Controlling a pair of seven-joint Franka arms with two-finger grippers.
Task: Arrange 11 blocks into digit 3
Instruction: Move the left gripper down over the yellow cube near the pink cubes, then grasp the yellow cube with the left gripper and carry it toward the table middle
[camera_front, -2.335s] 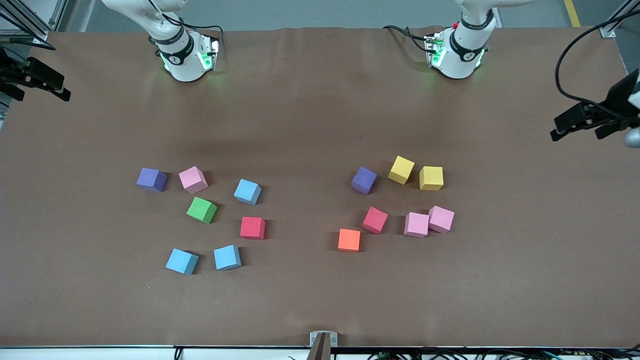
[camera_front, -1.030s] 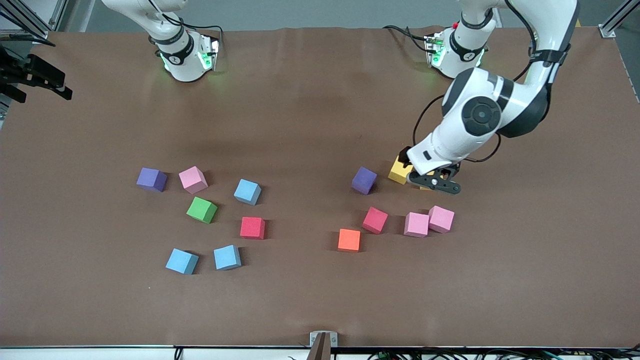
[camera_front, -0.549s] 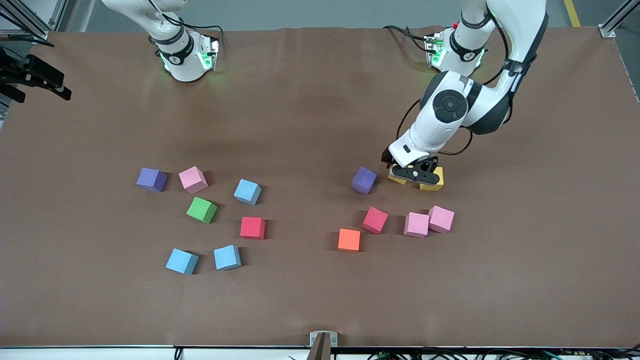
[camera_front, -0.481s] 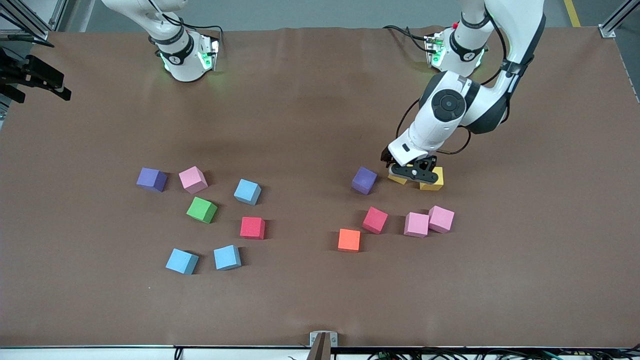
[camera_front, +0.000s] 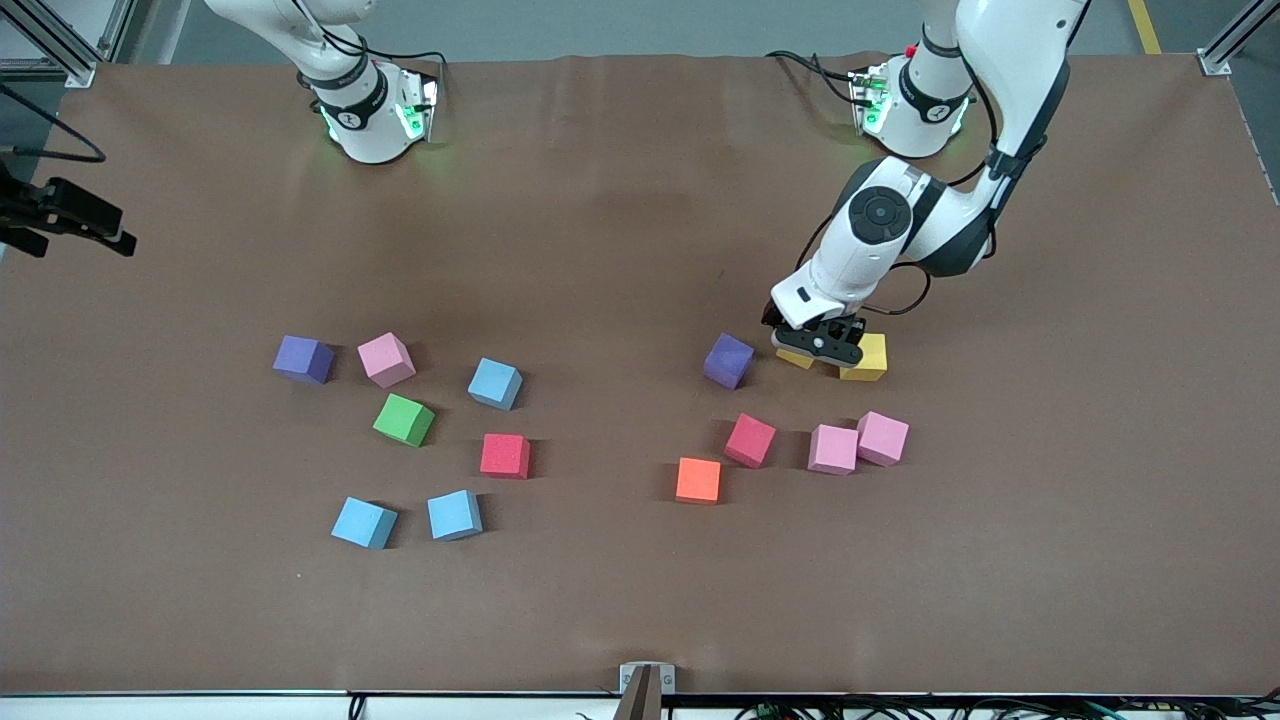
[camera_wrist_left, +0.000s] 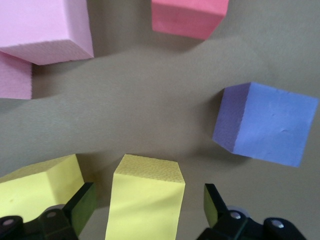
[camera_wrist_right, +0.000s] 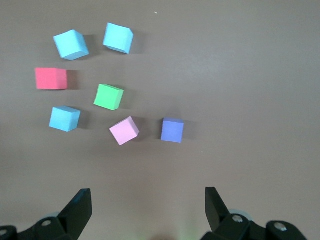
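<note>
Left hand (camera_front: 812, 345) low, fingers spread — right hand (camera_wrist_right: 145, 212) moves, open.

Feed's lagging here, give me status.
Left gripper down astride one yellow block, jaws open, second yellow block alongside. Right gripper open, moving. No digit started.

This looks like a robotics lab. Two white arm bases (camera_front: 372, 110) with green status lights are bolted at one edge of a table (camera_front: 640, 610) under a plain brown cover, loose black cables (camera_front: 812, 68) trail beside them, aluminium frame posts (camera_front: 48, 45) stand at the corners, and foam blocks (camera_front: 504, 455) lie scattered.
</note>
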